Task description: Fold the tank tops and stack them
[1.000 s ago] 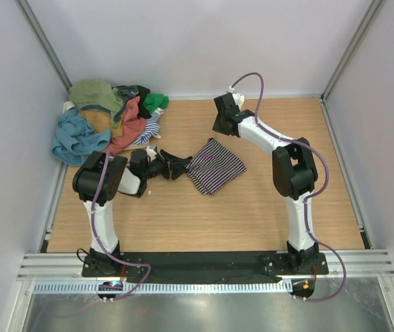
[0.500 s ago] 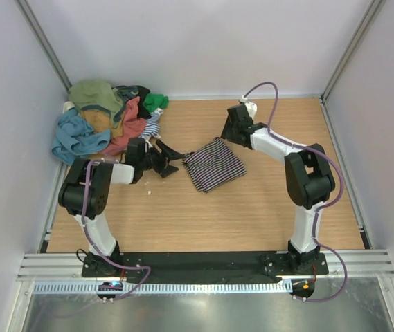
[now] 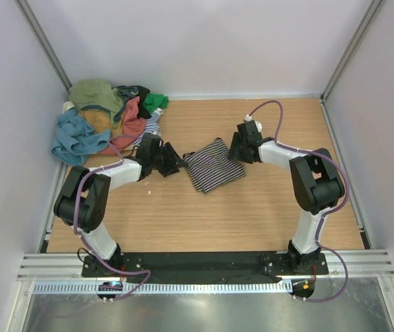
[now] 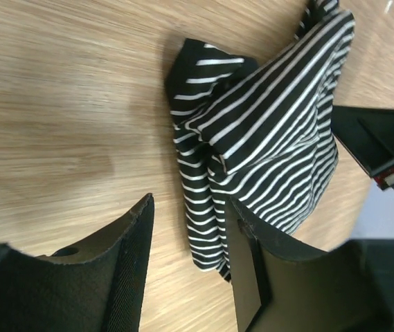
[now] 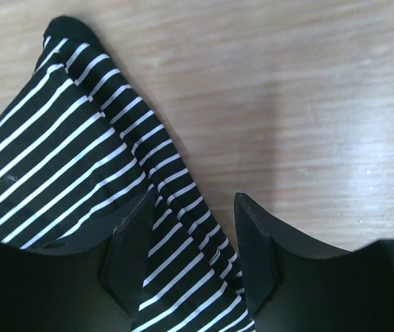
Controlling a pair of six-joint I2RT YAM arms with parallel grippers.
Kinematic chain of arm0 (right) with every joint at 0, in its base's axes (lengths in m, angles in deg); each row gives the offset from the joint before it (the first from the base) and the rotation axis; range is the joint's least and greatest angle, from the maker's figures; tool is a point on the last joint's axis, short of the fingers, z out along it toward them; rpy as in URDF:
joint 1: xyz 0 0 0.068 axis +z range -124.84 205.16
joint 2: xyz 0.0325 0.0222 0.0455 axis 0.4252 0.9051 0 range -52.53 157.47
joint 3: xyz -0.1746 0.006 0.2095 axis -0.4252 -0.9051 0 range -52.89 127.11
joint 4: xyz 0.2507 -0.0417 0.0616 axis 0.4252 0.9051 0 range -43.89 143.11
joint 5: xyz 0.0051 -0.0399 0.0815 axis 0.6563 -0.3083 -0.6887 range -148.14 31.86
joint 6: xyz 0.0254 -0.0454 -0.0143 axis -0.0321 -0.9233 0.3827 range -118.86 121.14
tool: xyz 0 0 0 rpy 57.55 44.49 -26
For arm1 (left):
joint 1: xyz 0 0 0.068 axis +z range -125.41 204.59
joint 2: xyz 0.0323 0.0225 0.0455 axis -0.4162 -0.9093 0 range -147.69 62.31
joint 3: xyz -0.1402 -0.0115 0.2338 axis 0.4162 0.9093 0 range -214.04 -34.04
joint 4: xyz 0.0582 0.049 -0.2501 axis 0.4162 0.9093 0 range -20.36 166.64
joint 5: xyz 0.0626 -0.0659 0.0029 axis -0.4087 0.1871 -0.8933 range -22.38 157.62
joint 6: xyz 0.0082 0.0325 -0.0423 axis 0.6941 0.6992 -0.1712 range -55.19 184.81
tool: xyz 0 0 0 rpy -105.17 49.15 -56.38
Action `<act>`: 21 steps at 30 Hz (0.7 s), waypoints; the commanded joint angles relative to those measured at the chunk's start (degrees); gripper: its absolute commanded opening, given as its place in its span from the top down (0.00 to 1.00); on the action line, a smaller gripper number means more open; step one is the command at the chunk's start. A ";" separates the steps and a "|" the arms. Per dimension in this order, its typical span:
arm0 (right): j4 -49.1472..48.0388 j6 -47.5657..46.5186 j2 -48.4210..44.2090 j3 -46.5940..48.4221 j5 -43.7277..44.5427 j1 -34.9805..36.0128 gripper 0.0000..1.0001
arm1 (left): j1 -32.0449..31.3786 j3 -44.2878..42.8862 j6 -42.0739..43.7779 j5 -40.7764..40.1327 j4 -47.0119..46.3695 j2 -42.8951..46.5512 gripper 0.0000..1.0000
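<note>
- The black-and-white striped tank top (image 3: pixel 214 164) is lying loosely folded on the desk (image 3: pixel 252 214), right between the two grippers. It's the only one pulled out so far.
- The left gripper (image 4: pixel 186 266) is half open, nothing pinched. The near end of the striped cloth sits just in front of it and pokes into the gap, closer to one finger than the other.
- From that gripper the top's long axis runs straight ahead and slants off to one side, towards the other arm.
- The right gripper (image 5: pixel 190 252) is also parted and not clamped. A narrow band of the striped edge runs right through between its fingers, with the bulk of the cloth off to one side and bare wood on the other.
- So each arm is at its own edge of the top, about equally close. I'd guess whatever comes next is a two-handed pinch, both just closing where they are.
- The rest of the tank tops (image 3: pixel 106 124) are in a jumbled pile well behind the left gripper, untouched and not folded yet.
</note>
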State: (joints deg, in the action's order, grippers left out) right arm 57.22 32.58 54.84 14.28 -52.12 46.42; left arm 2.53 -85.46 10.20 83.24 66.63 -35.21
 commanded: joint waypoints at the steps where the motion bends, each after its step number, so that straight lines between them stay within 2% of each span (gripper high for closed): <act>1: -3.91 -1.21 -4.89 -2.04 -2.42 0.28 0.45 | -0.35 -2.89 3.81 -3.75 2.47 -0.22 0.54; 10: -3.55 -0.86 -5.77 -5.64 -3.65 0.19 0.52 | -0.44 -10.54 6.62 -4.55 5.11 -4.61 0.60; 18: -4.78 -0.06 -12.18 -12.24 -5.23 0.28 0.57 | -0.70 -16.60 7.32 -1.91 5.82 -9.88 0.70; 21: -4.70 0.11 -13.85 -13.65 -4.79 0.28 0.57 | -0.87 -17.22 7.15 -1.99 6.17 -10.15 0.69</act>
State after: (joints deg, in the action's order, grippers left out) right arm 54.62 32.34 44.94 1.85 -56.58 46.42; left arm 2.07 -100.78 16.05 80.31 71.92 -44.87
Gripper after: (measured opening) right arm 0.430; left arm 0.304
